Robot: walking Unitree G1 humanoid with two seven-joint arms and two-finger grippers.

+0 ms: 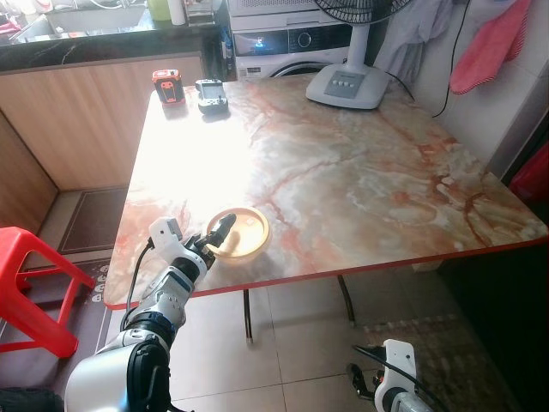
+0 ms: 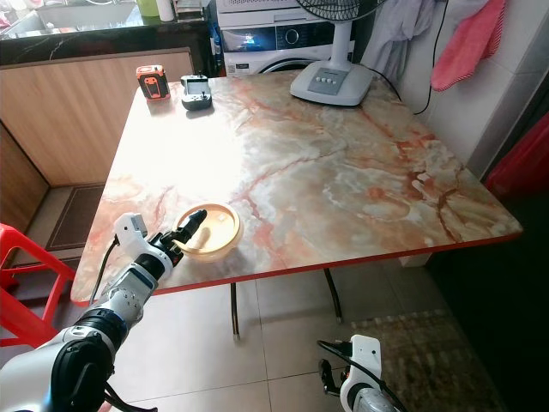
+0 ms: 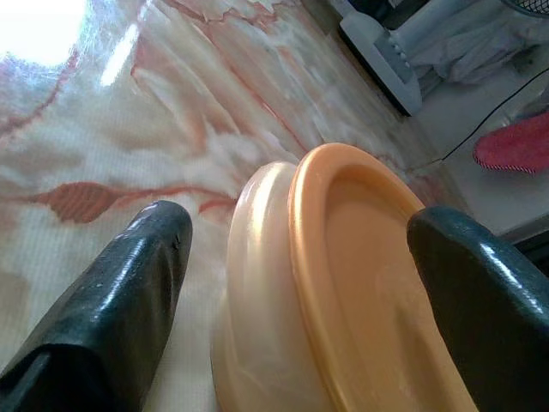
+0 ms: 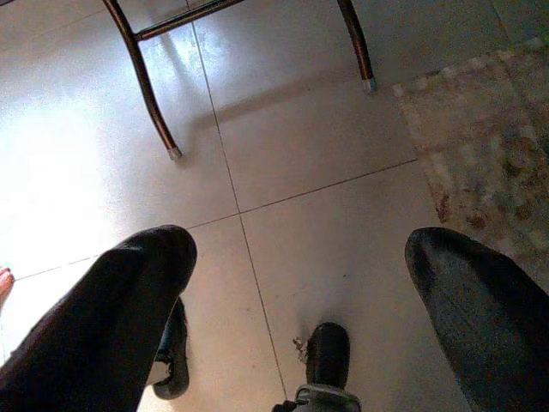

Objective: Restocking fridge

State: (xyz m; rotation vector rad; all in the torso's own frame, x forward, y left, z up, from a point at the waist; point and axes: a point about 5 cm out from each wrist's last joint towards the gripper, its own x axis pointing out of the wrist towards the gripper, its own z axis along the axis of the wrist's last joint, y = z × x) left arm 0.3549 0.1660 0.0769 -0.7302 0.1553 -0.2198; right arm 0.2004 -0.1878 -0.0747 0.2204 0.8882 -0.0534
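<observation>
**Left claw straddles the bowl's rim at the worktop's near edge**

The orange bowl (image 1: 239,232) sits near the front-left corner of the marble worktop (image 1: 360,189), at about 7 o'clock from the worktop's middle and close to the red-trimmed edge. That spot puts it within short reach of the robot standing at this side, which is probably why it is being taken from here. In the left wrist view the bowl looks like an orange dish nested in a paler cream one (image 3: 257,283), though whether these are two pieces or one I cannot tell for certain.

The left claw (image 1: 216,238) comes in from 8 o'clock of the bowl, low and nearly level with the worktop. Its fingers stand fairly wide: one finger (image 3: 120,292) lies outside the wall just above the marble, the other (image 3: 480,300) reaches over the inside. The rim lies between them with a gap on either side, so nothing is gripped yet; the spread seems chosen to pinch the wall once the fingers close.

The right claw (image 4: 300,283) hangs idle below the worktop, fingers wide apart over the tiled floor (image 4: 326,154), holding nothing.

Farther off, at 11 o'clock, lie an orange-and-black device (image 1: 167,86) and a grey controller (image 1: 210,94); a fan's base (image 1: 347,84) stands at 12 o'clock.
</observation>
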